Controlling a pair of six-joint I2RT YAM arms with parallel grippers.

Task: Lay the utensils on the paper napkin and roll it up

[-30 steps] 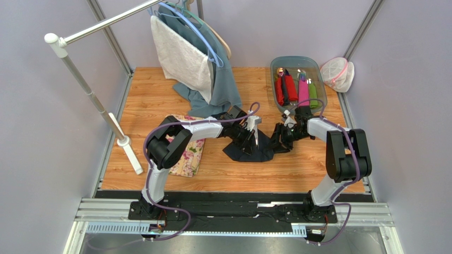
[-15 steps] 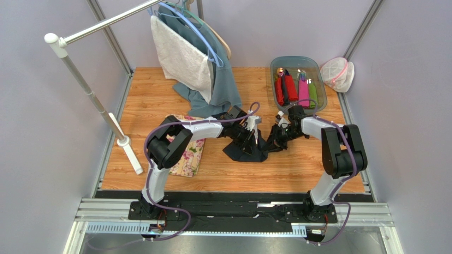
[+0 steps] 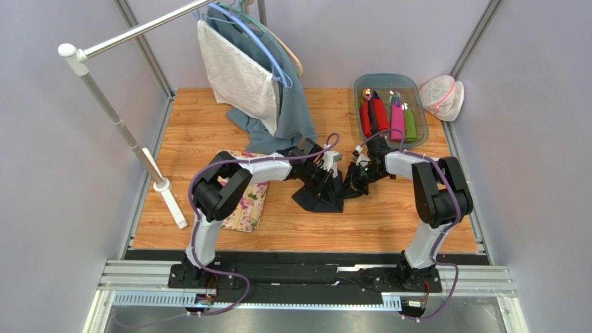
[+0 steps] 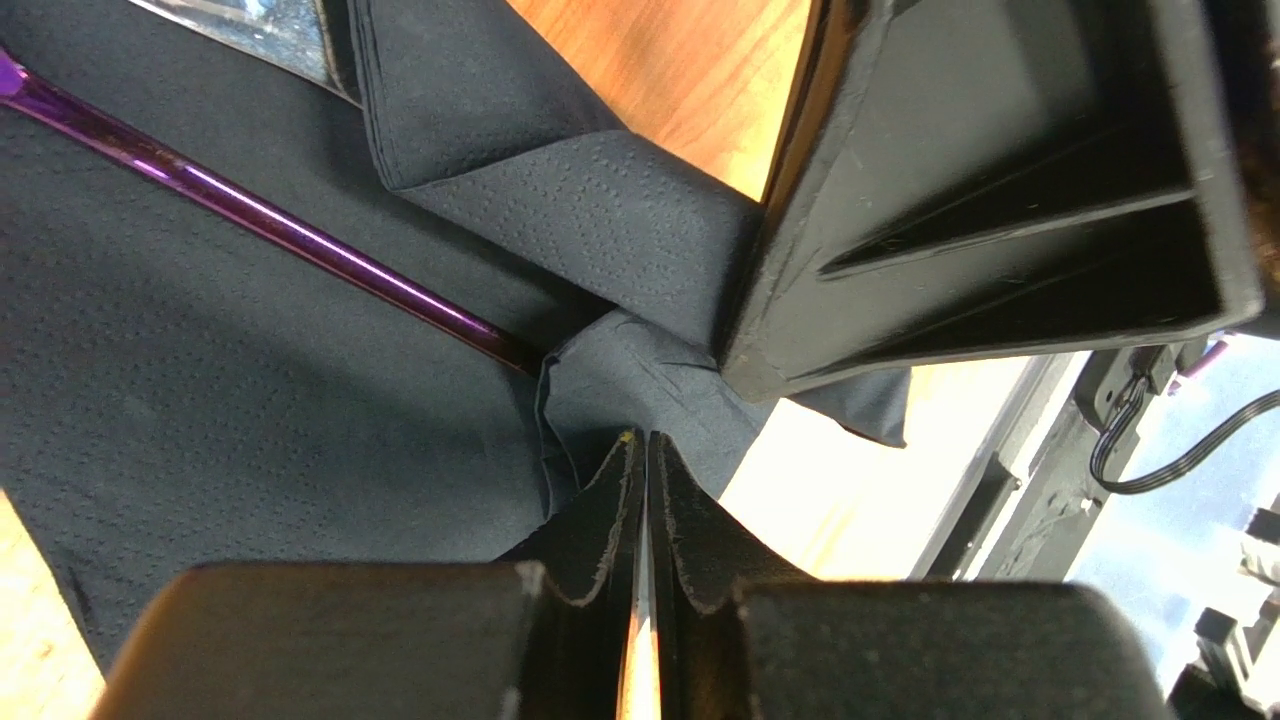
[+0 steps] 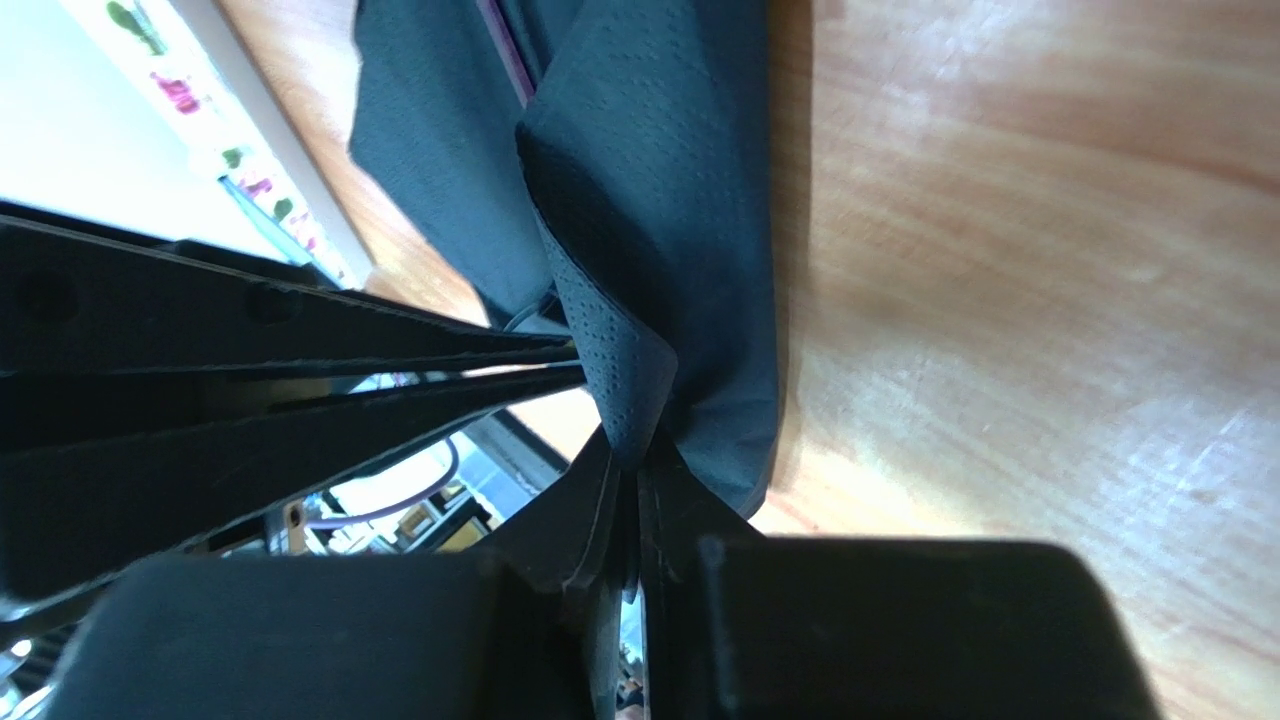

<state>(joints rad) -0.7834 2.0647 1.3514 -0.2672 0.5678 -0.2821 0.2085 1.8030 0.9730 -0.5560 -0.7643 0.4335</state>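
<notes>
Top external view: dark napkin lies mid-tabletop, purple spoon on it. Left jaws and right jaws each pinch its 3 o'clock edge. Rolling seems begun; next, carry that fold toward 9 o'clock.

Folded paper napkin in right pincer

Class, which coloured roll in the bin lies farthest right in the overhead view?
The green roll, just right of the pink roll; the red ones lie left.

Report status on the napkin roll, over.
Left gripper shut on paper napkin. Right gripper shut on its folded edge. Purple spoon on the napkin, end under fold. Grippers crowd each other.
</notes>
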